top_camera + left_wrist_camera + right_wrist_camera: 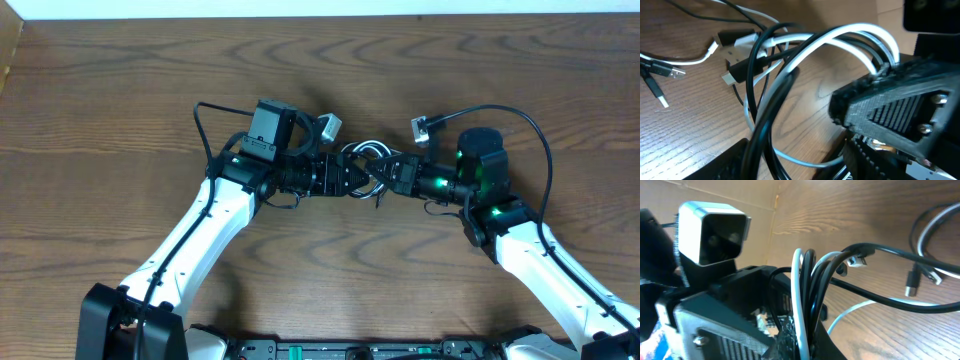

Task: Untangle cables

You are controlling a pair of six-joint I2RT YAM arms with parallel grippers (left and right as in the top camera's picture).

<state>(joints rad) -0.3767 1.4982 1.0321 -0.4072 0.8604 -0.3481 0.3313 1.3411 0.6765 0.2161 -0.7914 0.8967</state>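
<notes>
I count at least three cables point(365, 152), black and white, looped together mid-tabletop point(120, 80), where the arms from 7 and 5 o'clock meet nose to nose, right claw point(385, 178) clamped on them, left claw point(357, 178) grip I cannot tell.

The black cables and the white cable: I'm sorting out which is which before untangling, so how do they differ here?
The white cable is bright, the black cables dark. In the left wrist view the white cable arches across the top; a black cable loops nearest the camera. In the right wrist view one white strand stands beside several black ones. All are thin, looped and interlaced.
</notes>
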